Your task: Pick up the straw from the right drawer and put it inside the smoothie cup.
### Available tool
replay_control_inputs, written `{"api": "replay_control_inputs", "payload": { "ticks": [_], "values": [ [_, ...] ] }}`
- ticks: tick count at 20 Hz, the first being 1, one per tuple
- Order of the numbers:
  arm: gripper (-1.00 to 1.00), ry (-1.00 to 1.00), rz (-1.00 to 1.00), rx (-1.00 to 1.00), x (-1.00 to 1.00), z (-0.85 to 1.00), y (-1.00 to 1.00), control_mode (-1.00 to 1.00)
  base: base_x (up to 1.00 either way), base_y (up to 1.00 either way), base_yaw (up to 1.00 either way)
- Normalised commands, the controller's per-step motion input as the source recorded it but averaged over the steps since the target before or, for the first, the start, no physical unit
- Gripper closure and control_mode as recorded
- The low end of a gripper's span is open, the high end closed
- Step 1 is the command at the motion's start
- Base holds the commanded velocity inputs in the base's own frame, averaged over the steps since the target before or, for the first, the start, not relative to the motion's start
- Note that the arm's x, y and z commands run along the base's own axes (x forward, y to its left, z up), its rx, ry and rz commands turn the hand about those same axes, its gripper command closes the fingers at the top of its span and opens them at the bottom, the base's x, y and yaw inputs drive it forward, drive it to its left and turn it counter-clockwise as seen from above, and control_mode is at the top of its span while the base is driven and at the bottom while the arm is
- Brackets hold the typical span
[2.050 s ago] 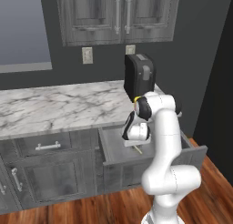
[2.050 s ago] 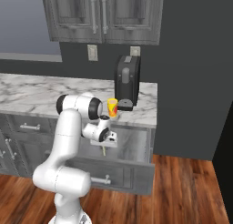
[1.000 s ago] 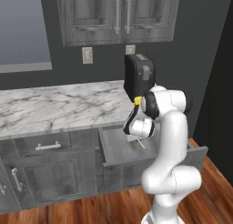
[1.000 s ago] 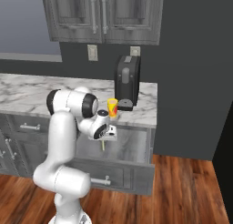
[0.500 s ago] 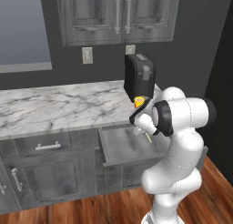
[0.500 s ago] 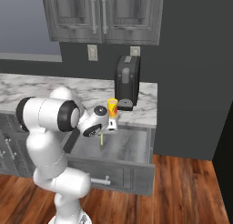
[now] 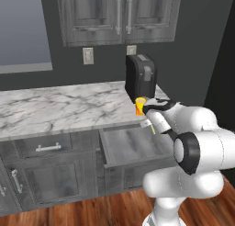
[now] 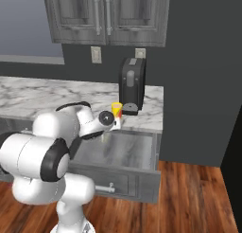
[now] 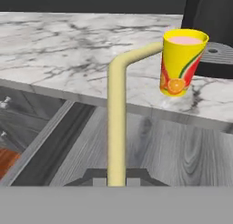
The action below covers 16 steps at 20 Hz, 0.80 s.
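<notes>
The straw (image 9: 116, 127) stands upright between my fingertips (image 9: 91, 176), its bent end pointing at the smoothie cup (image 9: 182, 63). The yellow-orange cup holds pink drink and stands on the marble counter edge, just beyond and right of the straw. My gripper (image 9: 116, 178) is shut on the straw's lower end, above the open right drawer (image 9: 182, 150). In the left base view my gripper (image 7: 150, 121) hovers just below the cup (image 7: 140, 105), over the drawer (image 7: 104, 149). The right base view shows the gripper (image 8: 106, 129), the straw (image 8: 103, 136), the cup (image 8: 116, 110) and the drawer (image 8: 156, 151).
A tall black appliance (image 7: 140, 80) stands right behind the cup, and again in the right base view (image 8: 131, 85). The marble counter (image 7: 59, 108) stretches left. Upper cabinets (image 7: 119, 14) hang overhead. A narrower drawer front with a silver handle (image 7: 48, 147) sits to the left.
My arm has swung up and out of the drawer, carrying the straw from low in the drawer to counter height beside the cup.
</notes>
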Motion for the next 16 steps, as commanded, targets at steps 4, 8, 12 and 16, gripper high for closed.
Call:
{"api": "replay_control_inputs", "payload": {
  "ticks": [4,8,12,16],
  "values": [
    [1.00,-0.31,0.14,0.20,-0.01,0.95,-0.02,-1.00,0.00,0.00,0.00],
    [1.00,-0.20,0.14,0.21,0.00,0.93,-0.08,-1.00,0.00,0.00,0.00],
    [1.00,-0.04,0.12,0.20,0.04,0.48,-0.14,-1.00,0.00,0.00,0.00],
    [1.00,0.00,0.07,0.16,0.21,0.18,-0.12,-1.00,0.00,0.00,0.00]
  ]
}}
